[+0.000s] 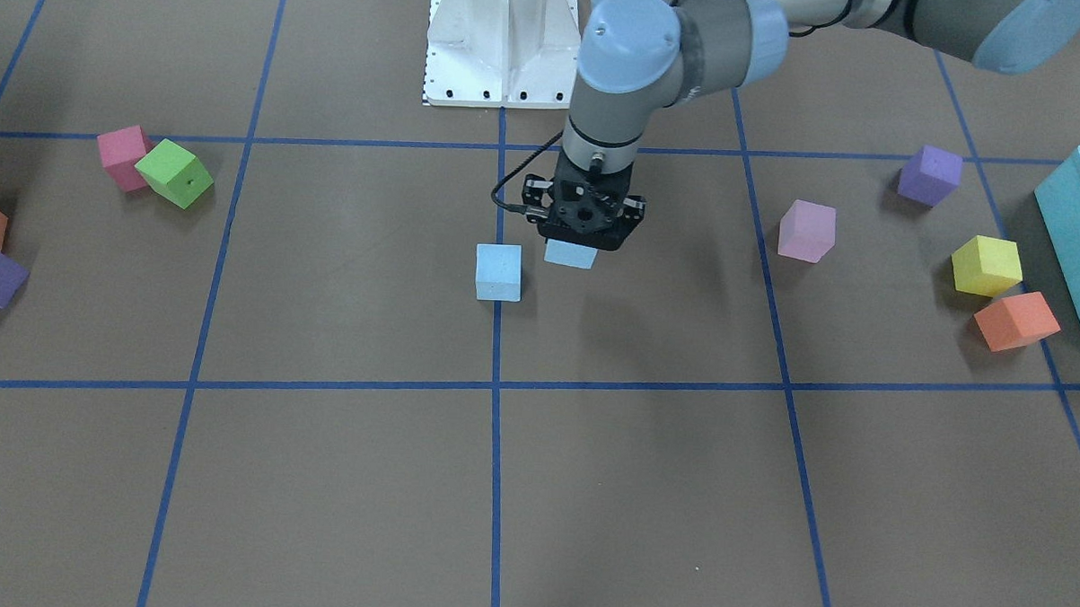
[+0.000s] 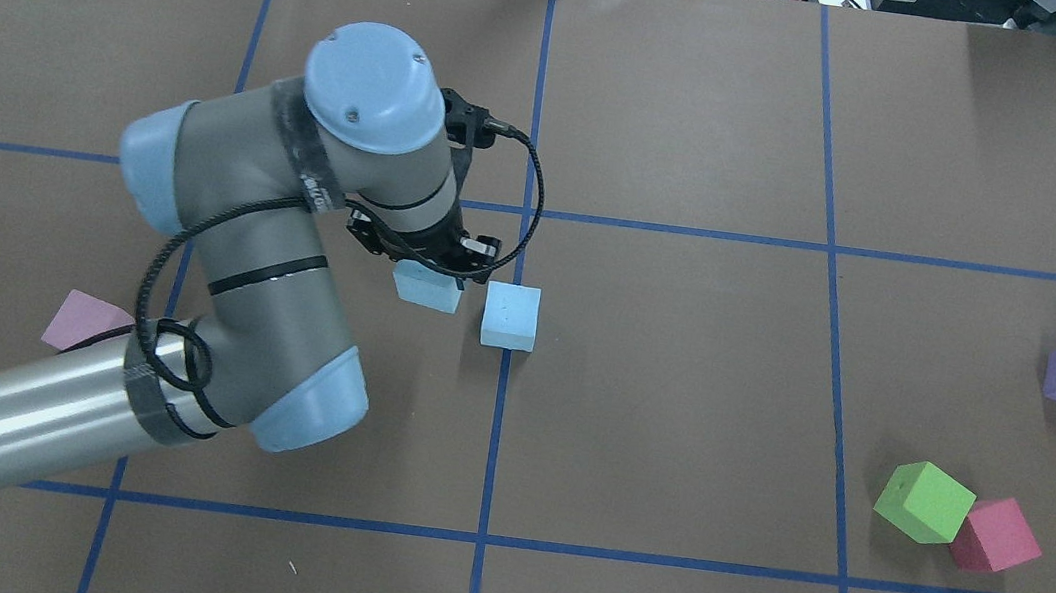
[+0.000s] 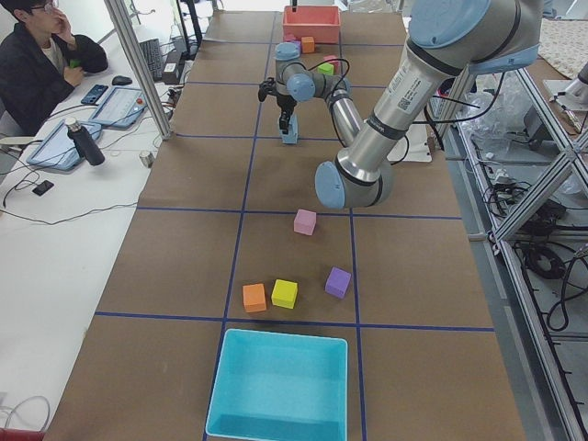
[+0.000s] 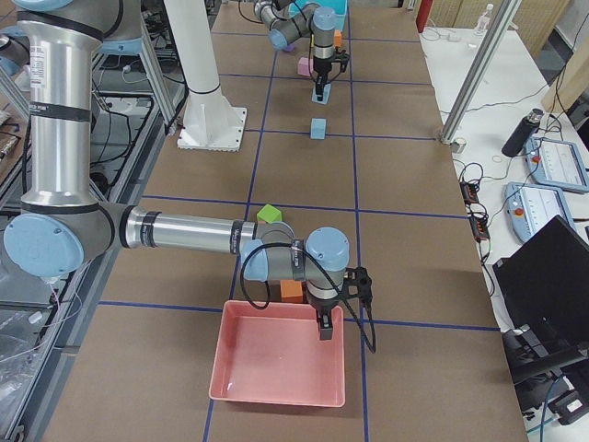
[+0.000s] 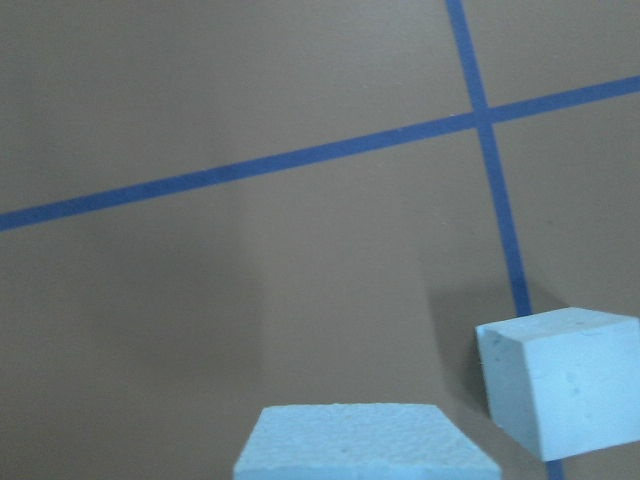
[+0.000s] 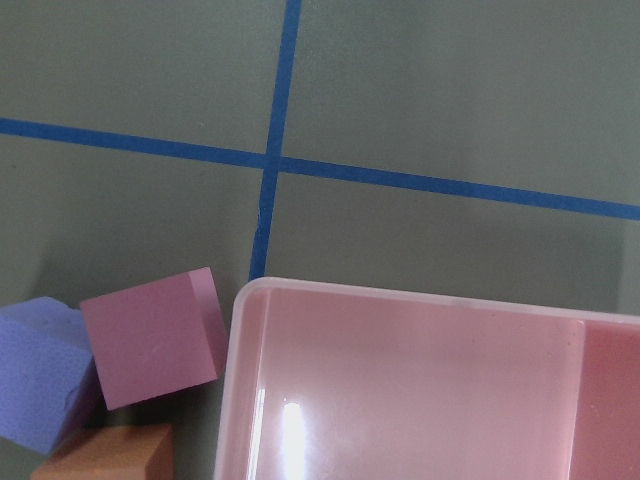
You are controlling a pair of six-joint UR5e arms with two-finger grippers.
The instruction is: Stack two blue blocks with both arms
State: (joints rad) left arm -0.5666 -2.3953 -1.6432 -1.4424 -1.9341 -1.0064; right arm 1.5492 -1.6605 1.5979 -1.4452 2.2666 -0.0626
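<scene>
Blue block (image 1: pixel 570 254) clamped between left jaws, second blue block (image 1: pixel 498 271) just beside

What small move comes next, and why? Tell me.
Probably slide the left gripper sideways, toward the robot's right, until its held block sits over the free block. They are side by side, apart, so lowering now would miss.

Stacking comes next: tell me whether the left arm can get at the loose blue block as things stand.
Probably yes: the left gripper hangs just beside the loose block, whose top is bare, with nothing between. It seems shut on the other blue block, so it could place, not grasp.
</scene>
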